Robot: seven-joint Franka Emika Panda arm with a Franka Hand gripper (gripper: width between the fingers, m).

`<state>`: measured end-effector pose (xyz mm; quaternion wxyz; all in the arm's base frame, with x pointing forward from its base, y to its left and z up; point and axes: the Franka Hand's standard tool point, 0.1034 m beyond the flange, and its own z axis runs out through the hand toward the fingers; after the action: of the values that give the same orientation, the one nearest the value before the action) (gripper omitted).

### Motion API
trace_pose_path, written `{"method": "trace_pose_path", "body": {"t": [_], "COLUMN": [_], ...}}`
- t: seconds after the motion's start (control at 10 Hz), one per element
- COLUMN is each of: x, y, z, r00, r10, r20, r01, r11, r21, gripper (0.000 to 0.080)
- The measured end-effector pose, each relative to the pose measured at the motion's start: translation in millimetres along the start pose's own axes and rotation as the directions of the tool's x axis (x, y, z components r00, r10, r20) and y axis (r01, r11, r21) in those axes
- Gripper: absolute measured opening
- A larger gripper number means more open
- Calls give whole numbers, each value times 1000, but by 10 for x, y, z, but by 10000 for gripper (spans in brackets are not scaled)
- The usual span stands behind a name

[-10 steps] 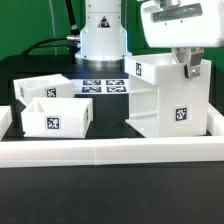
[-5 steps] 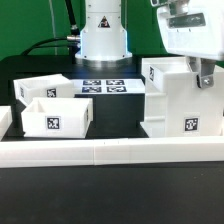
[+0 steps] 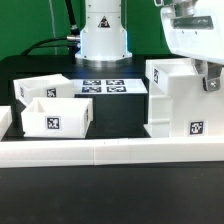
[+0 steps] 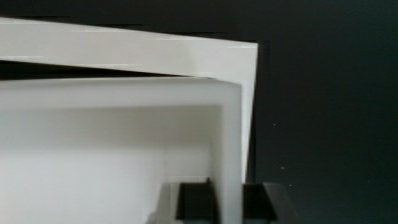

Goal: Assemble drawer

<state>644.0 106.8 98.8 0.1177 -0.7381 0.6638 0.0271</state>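
At the casing's upper wall edge, gripper [image 3: 208, 81] is clamped on the thin white panel. Wrist view shows that wall sandwiched between the dark fingers [image 4: 191, 205] with no gap either side, so it's gripping the casing [image 3: 172, 100]. Casing stands upright at the exterior view's right, just behind the front border bar [image 3: 100, 152]; can't tell if its base rests on the table [image 3: 118, 110] or is just off it. Front tray [image 3: 55, 116] and rear tray [image 3: 45, 90] sit on the exterior view's left, right against each other, well apart from the casing, open sides up. Marker board [image 3: 105, 87] lies flat between the two groups, in front of the robot base [image 3: 103, 35]. Handling, my read: hollow rigid plastic, probably light but bulky, and held by one wall off-centre, so it'll likely want to swing about the pinch. Smooth surface could slip on quick moves. A thin wall looks like the only feature that fits the jaws; bite deep, near a corner where it's stiffest. Trays likely the same: pinch a side wall.
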Motion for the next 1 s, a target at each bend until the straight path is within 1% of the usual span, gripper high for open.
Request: {"method": "trace_pose_path", "body": {"t": [0.1, 0.2, 0.3, 0.4, 0.5, 0.6, 0.7, 0.8, 0.9, 1.0], "x": [-3, -7, -10, -8, -1, 0, 9, 49, 102, 136], "y": [-3, -10, -16, -10, 28, 84, 137, 156, 154, 193], "z": [-1, -6, -13, -39, -105, -186, -280, -410, -501, -546], "r00": [1000, 1000, 1000, 997, 984, 964, 920, 865, 825, 791], "r10": [-5, -8, -11, -82, -179, -268, -392, -500, -565, -610], "r20": [0, 0, 0, 0, 0, 1, 11, 29, 35, 42], "r01": [5, 8, 11, 82, 179, 268, 392, 501, 565, 610], "r11": [1000, 1000, 1000, 997, 984, 963, 920, 866, 825, 792], "r21": [1, 3, 5, 6, 8, 10, 1, -4, 4, 1], "gripper": [42, 226, 362, 362, 555, 620, 640, 640, 648, 648]}}
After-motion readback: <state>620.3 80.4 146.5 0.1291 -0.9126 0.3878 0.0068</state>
